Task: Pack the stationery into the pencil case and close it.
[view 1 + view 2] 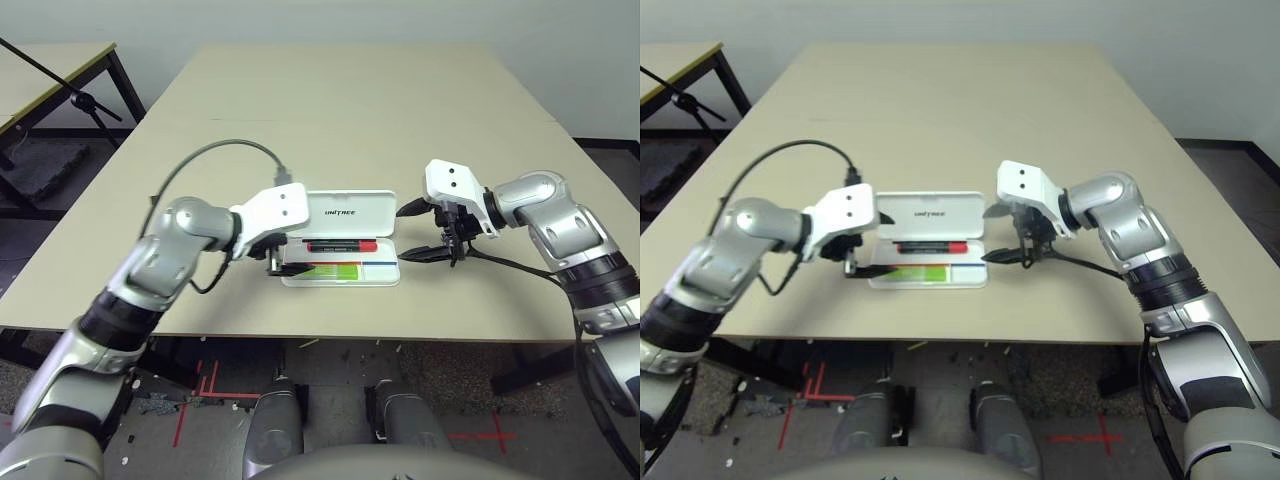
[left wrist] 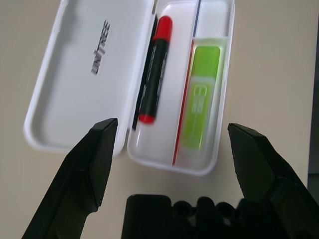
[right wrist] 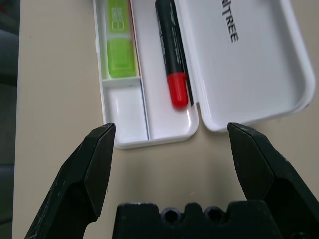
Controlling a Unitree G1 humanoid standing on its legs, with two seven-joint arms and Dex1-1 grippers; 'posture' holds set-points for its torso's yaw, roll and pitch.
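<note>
I see the pencil case [image 1: 342, 240] lying open near the front edge of the worktop [image 1: 350, 110], between my two arms. Its lid [image 1: 348, 211] is folded back flat on the far side, and the tray is on the near side.

From the head views I can make out a marker [image 1: 340, 245] in the far channel of the tray and a green stick [image 1: 330, 270] in the near one, but little more. The left wrist view is clearer: the marker [image 2: 154, 69] has a black body with red at both ends, and it lies along the hinge side, next to the lid. The green stick [image 2: 199, 97] lies in the outer compartment, on the other side of a thin red and blue line. In the right wrist view I see also a small end compartment [image 3: 122, 112] beside the green stick, with nothing I can make out in it.

The left gripper [image 1: 285, 263] hangs at the left end of the case, fingers spread wide, holding nothing. The right gripper [image 1: 425, 232] hangs just beside the right end, its fingers [image 3: 94, 164] spread wide too, and empty. Both wrist views show the case framed between open fingers, not touched.
</note>
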